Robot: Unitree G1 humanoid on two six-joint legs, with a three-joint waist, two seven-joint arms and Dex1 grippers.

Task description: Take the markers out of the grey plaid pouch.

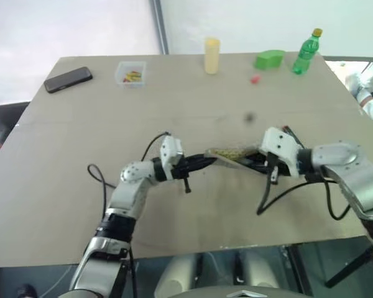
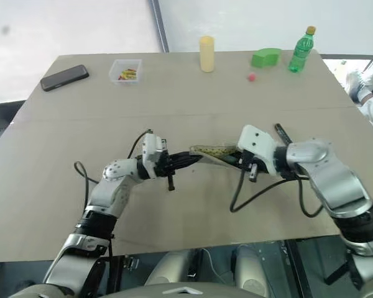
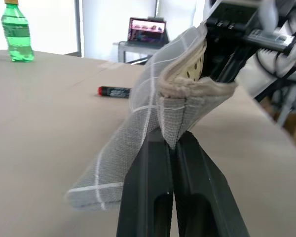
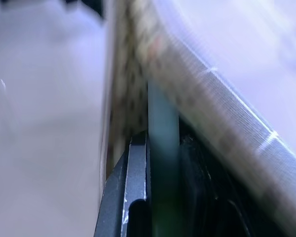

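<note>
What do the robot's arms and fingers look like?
Both arms have silvery-grey rounded shells with black joints. Each wrist carries a white boxy block and a looping black cable. The left end effector and right end effector each have two flat black fingers.

grey plaid pouch point(image 3: 138, 133): woven cloth, matt | table point(image 1: 81, 155): smooth, matt | bottle point(image 1: 306, 51): glossy plastic

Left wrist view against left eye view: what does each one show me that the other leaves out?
Left wrist view: a laptop screen far behind the table, and a close look at the left gripper pinching the grey pouch by its edge.
Left eye view: a phone, a clear box, a yellow cylinder and a small red ball along the table's far side.
Both: the pouch, the green bottle and the table.
</note>
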